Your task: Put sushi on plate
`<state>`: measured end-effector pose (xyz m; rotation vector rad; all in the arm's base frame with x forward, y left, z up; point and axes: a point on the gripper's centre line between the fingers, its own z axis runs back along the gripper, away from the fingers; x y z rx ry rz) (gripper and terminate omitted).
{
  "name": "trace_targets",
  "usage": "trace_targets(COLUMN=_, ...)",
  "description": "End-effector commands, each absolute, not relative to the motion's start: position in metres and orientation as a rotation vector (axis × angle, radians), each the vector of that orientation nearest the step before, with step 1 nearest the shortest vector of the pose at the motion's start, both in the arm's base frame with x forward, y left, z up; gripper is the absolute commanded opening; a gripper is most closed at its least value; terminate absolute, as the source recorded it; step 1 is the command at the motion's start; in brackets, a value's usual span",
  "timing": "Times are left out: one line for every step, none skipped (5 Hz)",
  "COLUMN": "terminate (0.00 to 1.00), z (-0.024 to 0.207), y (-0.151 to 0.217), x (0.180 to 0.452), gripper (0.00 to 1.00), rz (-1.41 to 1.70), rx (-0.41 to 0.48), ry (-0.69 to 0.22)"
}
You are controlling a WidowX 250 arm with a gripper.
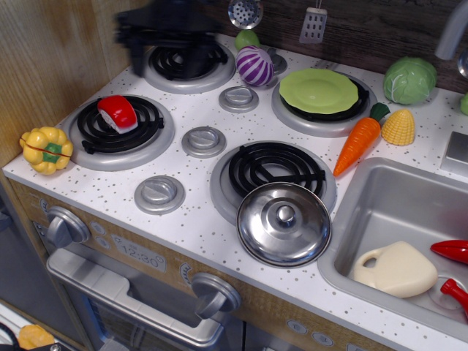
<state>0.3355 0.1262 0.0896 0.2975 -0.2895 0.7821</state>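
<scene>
The sushi (117,112), a glossy red top over a white base, lies on the front-left burner (121,131). The lime-green plate (319,90) sits empty on the back-right burner. My gripper (164,60) is a blurred dark shape above the back-left burner, behind and to the right of the sushi and well left of the plate. Its two fingers hang apart with nothing between them.
A steel pot lid (284,222) lies by the front-right burner. A purple onion (254,66), carrot (357,142), corn (398,127) and cabbage (409,80) stand near the plate. A yellow pepper (47,148) sits at the left edge. The sink (380,205) holds a cream piece and red pieces.
</scene>
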Motion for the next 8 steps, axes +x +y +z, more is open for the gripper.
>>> trace_targets(terminate=0.00, z=0.087, y=0.152, x=0.329, gripper=1.00, rz=0.877, rx=0.224, ry=-0.377)
trace_targets(terminate=0.00, z=0.072, y=0.158, x=0.323, gripper=1.00, rz=0.890, rx=0.190, ry=-0.370)
trace_targets(terminate=0.00, z=0.059, y=0.165, x=0.318, gripper=1.00, rz=0.872, rx=0.170, ry=-0.387)
trace_targets(terminate=0.00, z=0.043, y=0.170, x=0.318, gripper=1.00, rz=0.855, rx=0.135, ry=-0.384)
trace_targets(terminate=0.00, z=0.033, y=0.175, x=0.315, gripper=1.00, rz=0.853, rx=0.152, ry=-0.390)
trace_targets(terminate=0.00, z=0.023, y=0.179, x=0.315, gripper=0.00, rz=0.863, rx=0.123, ry=-0.389)
trace_targets(terminate=0.00, z=0.032, y=0.167, x=0.321, gripper=0.00, rz=0.824, rx=0.117, ry=-0.424)
trace_targets(terminate=0.00, z=0.053, y=0.138, x=0.333, gripper=0.00, rz=0.608, rx=0.091, ry=-0.533)
